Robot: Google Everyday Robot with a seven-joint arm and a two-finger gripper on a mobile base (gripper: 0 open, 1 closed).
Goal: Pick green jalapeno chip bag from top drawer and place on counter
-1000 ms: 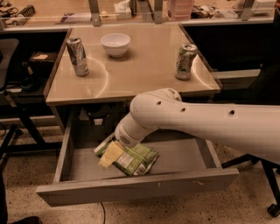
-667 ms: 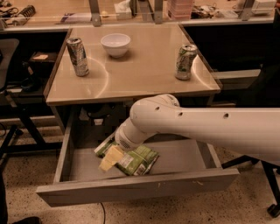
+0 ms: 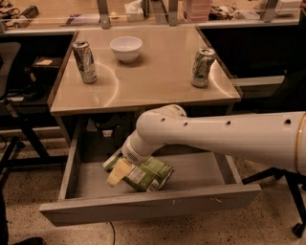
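Observation:
The green jalapeno chip bag [image 3: 149, 175] lies in the open top drawer [image 3: 148, 206], left of its middle, with its white label panel facing up. My gripper [image 3: 116, 168] reaches down into the drawer from the right, under the counter's front edge. Its pale fingers [image 3: 117, 172] are open at the bag's left end. The white arm [image 3: 229, 136] spans the drawer's right half and hides the drawer's back right part. The beige counter [image 3: 153, 79] is right above the drawer.
On the counter stand a drink can at the left [image 3: 84, 61], a white bowl [image 3: 126, 49] at the back and a second can at the right [image 3: 202, 67]. A long cluttered desk [image 3: 143, 12] runs behind. Black chair legs [image 3: 19, 143] stand to the left.
The arm has shifted only slightly. The bag stays at the same spot in the drawer with the gripper at its left end.

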